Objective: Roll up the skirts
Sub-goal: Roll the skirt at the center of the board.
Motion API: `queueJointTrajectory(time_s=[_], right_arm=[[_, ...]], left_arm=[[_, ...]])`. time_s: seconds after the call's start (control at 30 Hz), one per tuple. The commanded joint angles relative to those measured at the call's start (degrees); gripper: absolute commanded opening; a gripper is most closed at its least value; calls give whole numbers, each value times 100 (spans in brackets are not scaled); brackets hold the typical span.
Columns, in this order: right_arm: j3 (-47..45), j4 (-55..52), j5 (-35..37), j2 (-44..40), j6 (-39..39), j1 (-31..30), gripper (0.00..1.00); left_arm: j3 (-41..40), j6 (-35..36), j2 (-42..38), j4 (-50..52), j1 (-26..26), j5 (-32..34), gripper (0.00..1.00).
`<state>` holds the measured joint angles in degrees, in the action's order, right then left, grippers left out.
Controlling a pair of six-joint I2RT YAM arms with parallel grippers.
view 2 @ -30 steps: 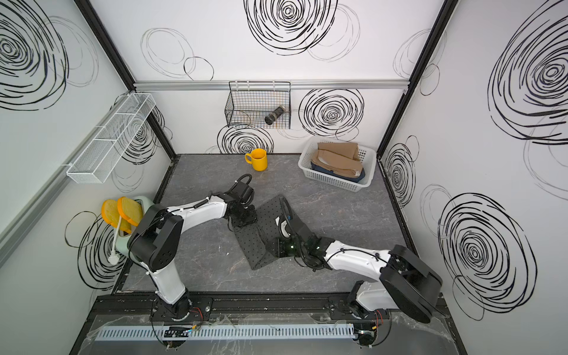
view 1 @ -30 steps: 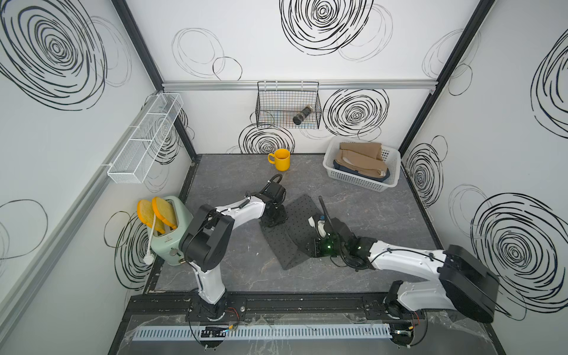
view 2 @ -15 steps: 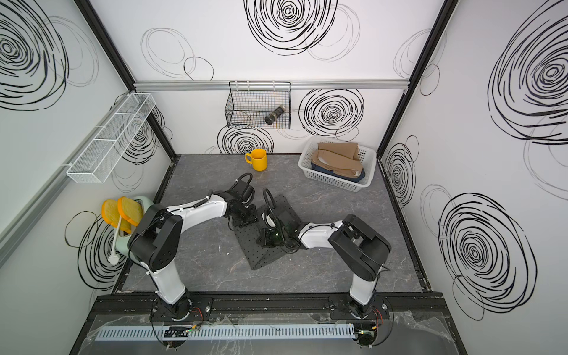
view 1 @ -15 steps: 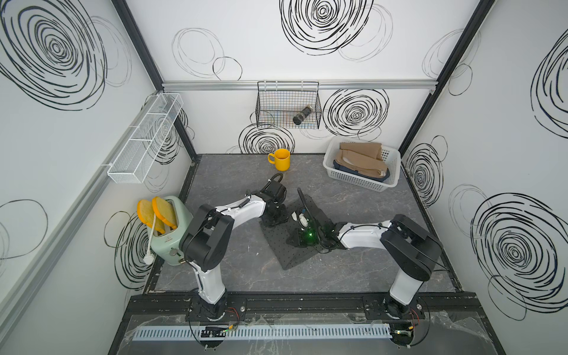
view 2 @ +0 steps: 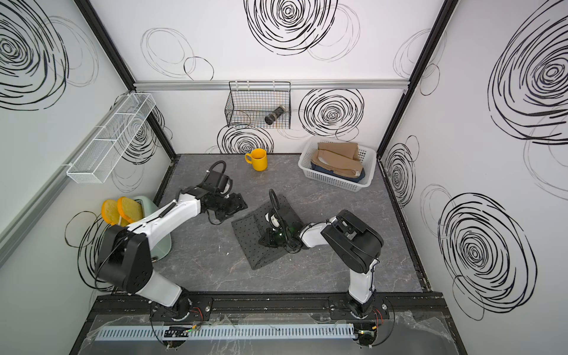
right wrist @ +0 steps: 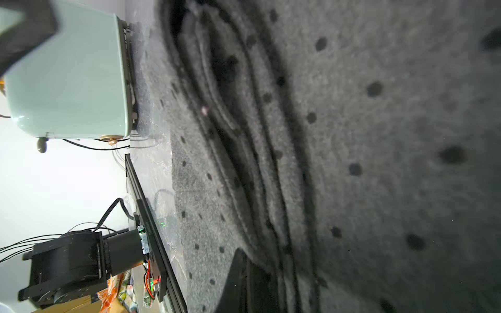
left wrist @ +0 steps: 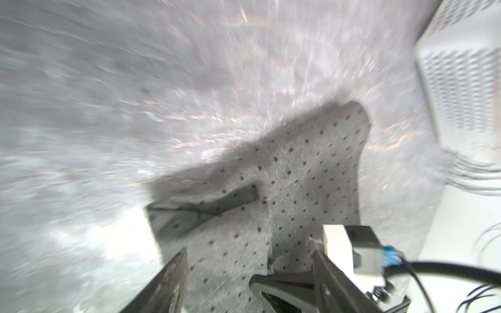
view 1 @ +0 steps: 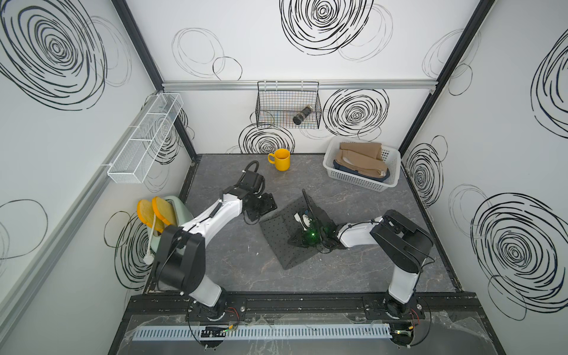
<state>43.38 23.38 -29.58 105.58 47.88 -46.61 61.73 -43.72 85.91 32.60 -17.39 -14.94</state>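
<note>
Dotted grey skirt [view 1: 282, 249] under low right arm [view 1: 353, 235], right fingers [right wrist: 244, 279] closed; left fingers [left wrist: 173, 276] wide alongside.

yellow mug [view 1: 282, 159], mint toaster [right wrist: 67, 76], white basket [view 1: 353, 179], black wire wall basket [view 1: 270, 112]

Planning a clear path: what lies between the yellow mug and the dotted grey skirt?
Nothing: in both top views, only bare tabletop separates the yellow mug from the dotted grey skirt.

Robot laboratory test cell: white walls [view 1: 261, 46] printed with black swirls, black frame posts [view 1: 136, 43], grey tabletop [view 1: 239, 261], arms [view 1: 212, 215] bolted to a near rail [view 1: 307, 304], slotted cable duct [view 1: 261, 332].
</note>
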Motion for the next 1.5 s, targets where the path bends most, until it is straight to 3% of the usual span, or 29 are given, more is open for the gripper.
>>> queueJointTrajectory(time_s=[0.0,0.2,0.43,0.57,0.67,0.73,0.8,1.03,1.2,1.33,1.47], right_arm=[[-258,-251,77,288,116,81,0],[-325,-227,-82,283,90,178,0],[-391,-205,-88,312,67,232,0],[-375,-225,-62,388,66,223,0],[-358,-336,65,402,23,185,0],[-339,-442,161,418,-6,170,0],[-318,-512,233,465,-22,140,0],[-186,-349,216,535,77,-53,0],[-307,-262,222,230,183,13,3],[-389,-112,102,208,285,116,3],[-598,166,41,158,430,221,5]], left_arm=[[-832,219,-473,-9,15,-514,77],[-2448,3,-1058,-1756,-202,-1480,77],[-3239,-497,-835,-2900,-371,-1513,76],[-3379,-712,-411,-3495,-442,-1494,61],[-3329,-699,-285,-3517,-396,-1287,33],[-3191,-656,-386,-3294,-409,-1089,17],[-3024,-672,-617,-3001,-441,-963,7],[-1556,-892,-1145,-1440,-1039,-237,10],[39,-668,-158,158,-1381,594,0],[498,-851,621,335,-1439,293,0],[1298,-984,1373,792,-1708,719,0]])
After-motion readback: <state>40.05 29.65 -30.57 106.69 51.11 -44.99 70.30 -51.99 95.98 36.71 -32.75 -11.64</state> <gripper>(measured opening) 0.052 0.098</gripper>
